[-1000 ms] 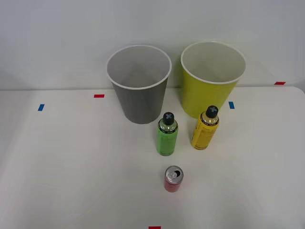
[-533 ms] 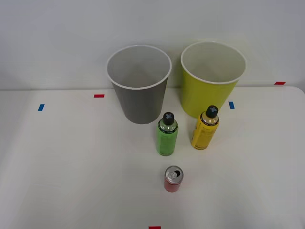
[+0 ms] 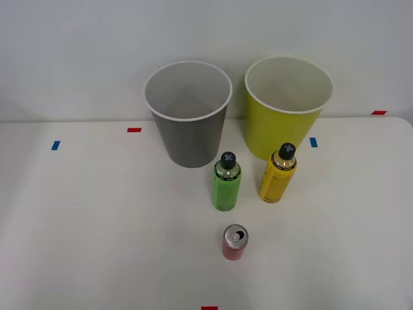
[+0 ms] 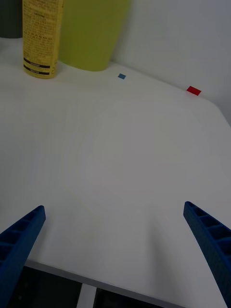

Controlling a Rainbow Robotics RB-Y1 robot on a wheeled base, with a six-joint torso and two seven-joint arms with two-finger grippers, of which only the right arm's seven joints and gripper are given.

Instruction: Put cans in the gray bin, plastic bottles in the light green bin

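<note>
Gripper [image 4: 115, 255]: fingers spread wide, empty.
Yellow bottle [image 3: 278, 173]: may topple if clipped; green bottle [image 3: 226, 183] at 9 o'clock.
Can [image 3: 234, 242]: may roll.

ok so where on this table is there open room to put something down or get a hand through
Free: the wide left side of the table, left of the gray bin and red can; also the right side beyond the yellow bottle. Crowded: the middle, where the green bottle and yellow bottle stand close before the light green bin.
</note>
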